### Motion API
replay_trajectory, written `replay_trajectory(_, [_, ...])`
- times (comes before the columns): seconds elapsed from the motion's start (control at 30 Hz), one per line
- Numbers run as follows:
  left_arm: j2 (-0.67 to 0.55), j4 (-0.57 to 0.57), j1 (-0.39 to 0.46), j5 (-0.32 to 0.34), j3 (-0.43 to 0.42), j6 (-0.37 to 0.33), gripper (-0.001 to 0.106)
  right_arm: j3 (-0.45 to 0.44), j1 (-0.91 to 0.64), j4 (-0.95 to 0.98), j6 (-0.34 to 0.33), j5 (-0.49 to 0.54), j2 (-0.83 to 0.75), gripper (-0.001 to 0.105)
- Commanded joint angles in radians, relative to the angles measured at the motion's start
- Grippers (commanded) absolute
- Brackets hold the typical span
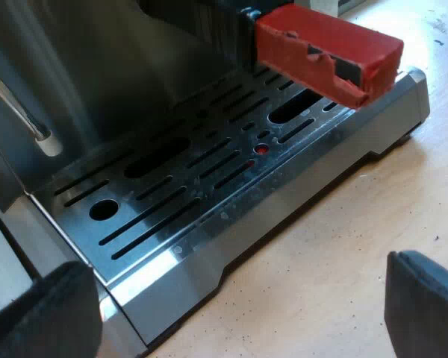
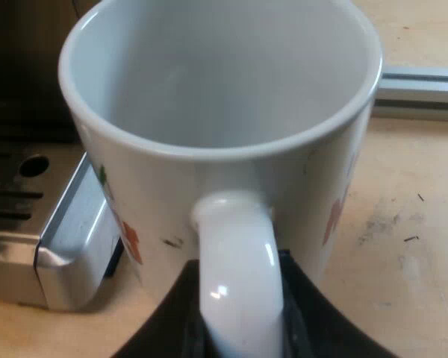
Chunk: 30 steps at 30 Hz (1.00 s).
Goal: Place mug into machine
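Got the mug [image 2: 224, 142] by its handle [image 2: 235, 253] in the right hand [image 2: 239, 332], clamped on it, not on the drip tray [image 2: 67, 239] yet.
Upright, just beside the tray's corner, over the wooden surface [image 2: 411, 216]; can't tell if resting or lifted. Handle pointing back at the wrist, tray off to the side and a bit farther out. Got the left hand [image 1: 235, 309] spread wide, empty, near the tray's front rim by the red handle end [image 1: 325, 52]. Probably needs a lift over the rim, then sideways in.

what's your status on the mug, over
Left gripper open, at the drip tray. Right gripper shut on mug handle, mug empty, beside the tray's corner, not on it. Red handle end overhangs the tray.
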Motion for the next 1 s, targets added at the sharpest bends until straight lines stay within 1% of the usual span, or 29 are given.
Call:
replay_trajectory(0.03, [0.003, -0.006, -0.005, -0.029, 0.009, -0.012, 0.078, -0.038, 0.002, 0.078, -0.035, -0.022, -0.070, 0.000])
replay_trajectory(0.13, [0.003, -0.048, -0.005, -0.066, 0.036, -0.012, 0.078, -0.056, 0.002, 0.164, -0.053, -0.074, -0.118, 0.000])
replay_trajectory(0.2, [0.003, -0.098, -0.005, -0.069, 0.054, -0.012, 0.078, -0.071, 0.002, 0.226, -0.062, -0.102, -0.140, 0.000])
replay_trajectory(0.27, [0.003, -0.121, -0.005, -0.069, 0.055, -0.012, 0.078, -0.075, 0.002, 0.249, -0.068, -0.119, -0.145, 0.000])
replay_trajectory(0.4, [0.003, -0.126, -0.005, -0.069, 0.059, -0.012, 0.078, -0.075, 0.002, 0.251, -0.070, -0.167, -0.144, 0.000])
replay_trajectory(0.5, [0.003, -0.133, -0.005, -0.071, 0.067, -0.012, 0.078, -0.075, 0.002, 0.251, -0.072, -0.176, -0.144, 0.000])
replay_trajectory(0.6, [0.003, -0.129, -0.005, -0.105, 0.081, -0.012, 0.078, -0.075, 0.002, 0.251, -0.072, -0.183, -0.138, 0.000])
replay_trajectory(0.67, [0.005, -0.139, -0.005, -0.114, 0.089, -0.012, 0.078, -0.075, 0.002, 0.247, -0.072, -0.185, -0.129, 0.000])
replay_trajectory(0.73, [0.005, -0.142, -0.005, -0.119, 0.091, -0.012, 0.078, -0.075, 0.002, 0.238, -0.083, -0.216, -0.111, 0.000])
replay_trajectory(0.77, [0.005, -0.142, -0.005, -0.119, 0.091, -0.012, 0.078, -0.075, 0.009, 0.224, -0.104, -0.232, -0.100, 0.000])
replay_trajectory(0.8, [0.005, -0.153, -0.005, -0.119, 0.091, -0.012, 0.078, -0.075, 0.024, 0.203, -0.116, -0.236, -0.087, 0.000])
replay_trajectory(0.93, [0.005, -0.178, -0.005, -0.119, 0.091, -0.012, 0.078, -0.075, 0.089, 0.132, -0.113, -0.221, -0.055, 0.000])
replay_trajectory(1.0, [0.005, -0.178, -0.005, -0.119, 0.091, -0.012, 0.078, -0.075, 0.163, 0.098, -0.113, -0.165, -0.022, 0.000])
